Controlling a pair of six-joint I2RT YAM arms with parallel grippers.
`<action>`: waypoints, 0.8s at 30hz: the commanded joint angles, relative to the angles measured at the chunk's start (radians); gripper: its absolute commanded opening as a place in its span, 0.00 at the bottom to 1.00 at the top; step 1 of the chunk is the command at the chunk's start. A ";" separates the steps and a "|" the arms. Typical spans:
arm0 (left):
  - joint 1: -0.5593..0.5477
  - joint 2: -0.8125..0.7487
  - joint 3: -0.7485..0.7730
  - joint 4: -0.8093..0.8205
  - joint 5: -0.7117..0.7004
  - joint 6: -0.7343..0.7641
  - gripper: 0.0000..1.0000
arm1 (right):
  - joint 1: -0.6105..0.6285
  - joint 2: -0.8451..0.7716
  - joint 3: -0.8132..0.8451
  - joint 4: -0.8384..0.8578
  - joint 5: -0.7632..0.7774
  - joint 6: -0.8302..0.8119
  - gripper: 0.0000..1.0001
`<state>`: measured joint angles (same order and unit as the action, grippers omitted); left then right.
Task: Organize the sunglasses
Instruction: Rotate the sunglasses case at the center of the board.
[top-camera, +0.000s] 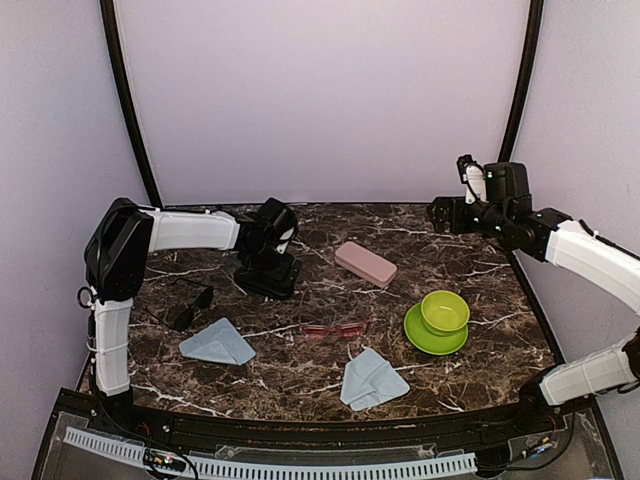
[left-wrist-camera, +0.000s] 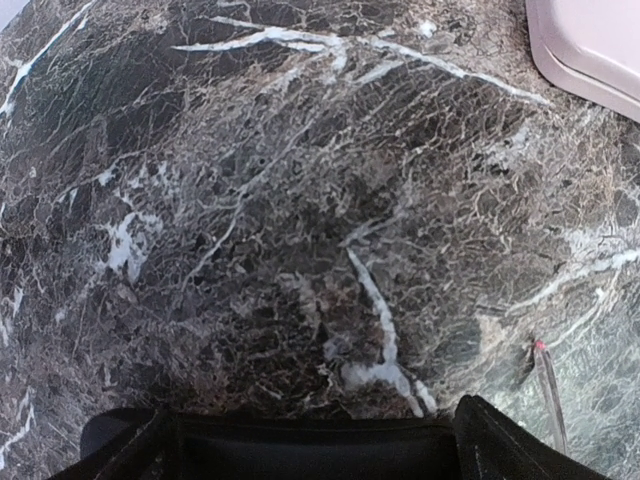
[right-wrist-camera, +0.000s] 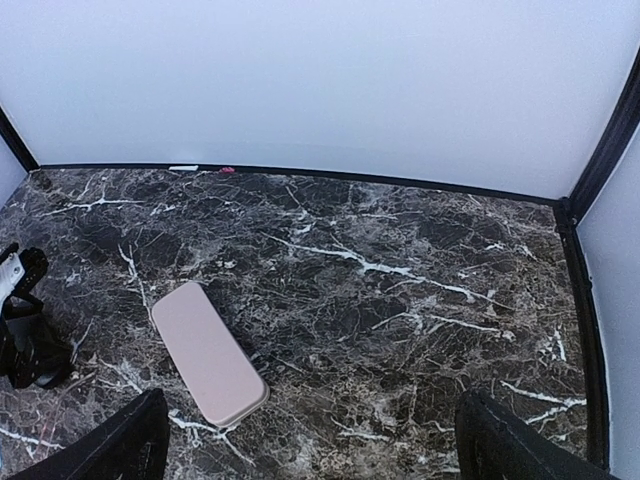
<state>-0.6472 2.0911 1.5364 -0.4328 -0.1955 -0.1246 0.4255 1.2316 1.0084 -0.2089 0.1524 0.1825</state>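
The black-framed sunglasses (top-camera: 186, 305) lie at the table's left. The red-pink sunglasses (top-camera: 333, 330) lie near the middle, and one thin red temple (left-wrist-camera: 548, 392) shows in the left wrist view. My left gripper (top-camera: 270, 258) (left-wrist-camera: 315, 438) hangs low over a black case (top-camera: 270, 283) (left-wrist-camera: 310, 452). It is open wide, and the case's dark edge fills the gap between the fingers. My right gripper (top-camera: 445, 212) (right-wrist-camera: 320, 440) is raised at the back right, open and holding nothing.
A pink case (top-camera: 364, 263) (right-wrist-camera: 208, 352) (left-wrist-camera: 595, 40) lies behind the middle. A green bowl on a green plate (top-camera: 436, 340) stands to the right. Two light blue folded cloths (top-camera: 218, 342) (top-camera: 372, 380) lie near the front edge. Walls close in the back and sides.
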 joint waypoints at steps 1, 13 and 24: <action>-0.008 -0.003 0.020 -0.080 -0.041 0.022 0.97 | 0.008 -0.006 -0.020 0.042 -0.003 0.012 1.00; -0.031 -0.093 -0.061 -0.131 -0.085 -0.009 0.98 | 0.008 -0.018 -0.044 0.047 -0.001 0.024 1.00; -0.070 -0.164 -0.143 -0.091 -0.109 -0.052 0.99 | 0.009 -0.013 -0.067 0.059 -0.017 0.041 1.00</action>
<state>-0.6998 1.9850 1.4189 -0.5137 -0.2787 -0.1455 0.4259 1.2312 0.9592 -0.1993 0.1490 0.2054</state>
